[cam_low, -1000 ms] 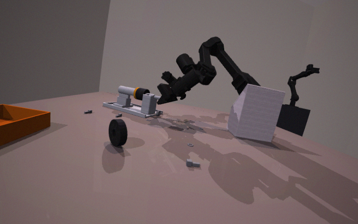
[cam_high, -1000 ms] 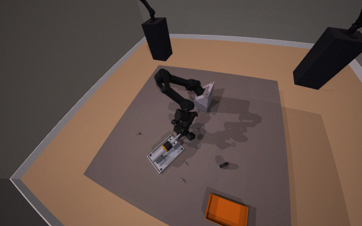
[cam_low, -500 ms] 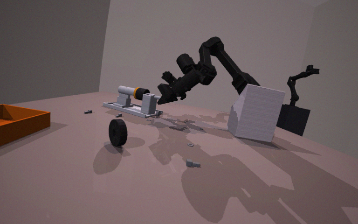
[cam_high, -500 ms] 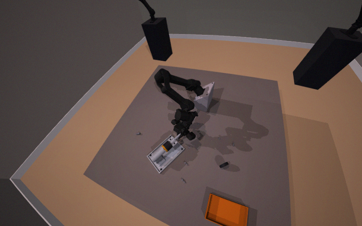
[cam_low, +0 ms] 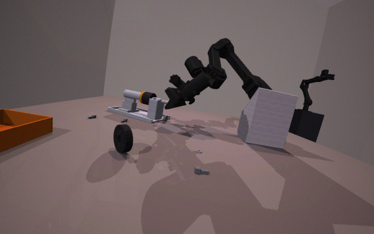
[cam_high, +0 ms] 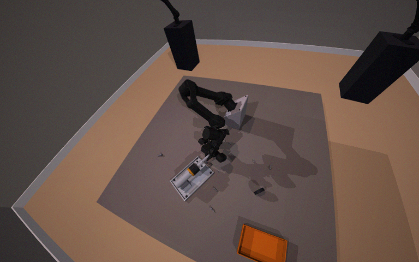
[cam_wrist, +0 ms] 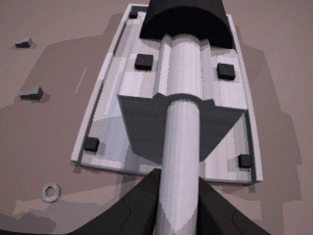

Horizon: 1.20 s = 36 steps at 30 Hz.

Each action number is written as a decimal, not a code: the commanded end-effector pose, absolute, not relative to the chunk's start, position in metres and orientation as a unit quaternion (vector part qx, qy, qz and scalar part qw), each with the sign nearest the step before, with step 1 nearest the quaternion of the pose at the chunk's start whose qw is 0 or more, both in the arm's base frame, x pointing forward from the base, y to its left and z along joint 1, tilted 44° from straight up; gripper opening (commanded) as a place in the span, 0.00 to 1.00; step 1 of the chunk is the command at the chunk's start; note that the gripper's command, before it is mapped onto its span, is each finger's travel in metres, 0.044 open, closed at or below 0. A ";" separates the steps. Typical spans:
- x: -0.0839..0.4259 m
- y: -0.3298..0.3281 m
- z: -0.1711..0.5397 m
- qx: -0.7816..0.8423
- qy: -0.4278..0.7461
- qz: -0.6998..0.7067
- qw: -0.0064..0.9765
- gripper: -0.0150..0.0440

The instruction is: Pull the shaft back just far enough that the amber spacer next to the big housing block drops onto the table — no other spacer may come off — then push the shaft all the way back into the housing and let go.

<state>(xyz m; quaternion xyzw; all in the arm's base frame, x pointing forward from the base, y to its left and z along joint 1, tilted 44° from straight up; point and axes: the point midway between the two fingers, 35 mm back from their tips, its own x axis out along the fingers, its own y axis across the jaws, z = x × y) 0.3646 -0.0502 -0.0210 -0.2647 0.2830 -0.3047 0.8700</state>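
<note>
The pale shaft (cam_high: 206, 158) (cam_low: 165, 101) (cam_wrist: 181, 132) runs through the slotted support block (cam_low: 156, 109) on the white base (cam_high: 200, 186) (cam_low: 132, 116). My gripper (cam_low: 167, 107) (cam_wrist: 172, 178) is shut on the shaft's free end, on the arm's side of that block. The amber spacer (cam_high: 190, 172) (cam_low: 140, 96) sits in line against the pale housing cylinder (cam_high: 183, 180) (cam_low: 131, 94). Black spacers (cam_high: 194, 168) (cam_low: 149, 98) sit between it and the support block; a black curved edge (cam_wrist: 188, 24) shows in the wrist view. Amber is hidden in the wrist view.
A black disc (cam_high: 259, 190) (cam_low: 122, 138) stands on edge on the table. An orange tray (cam_high: 262, 246) (cam_low: 27, 135) lies beyond it. A wedge-shaped box (cam_high: 237, 118) (cam_low: 271, 118) stands by the arm's base. Small bolts (cam_low: 197, 170) (cam_wrist: 32, 93) and a washer (cam_wrist: 44, 192) lie around.
</note>
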 end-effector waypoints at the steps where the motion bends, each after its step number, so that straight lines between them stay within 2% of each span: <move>1: 0.363 -0.050 -0.021 -0.264 0.283 -0.306 0.870 0.25; 36: 0.361 -0.049 -0.022 -0.264 0.283 -0.306 0.870 0.25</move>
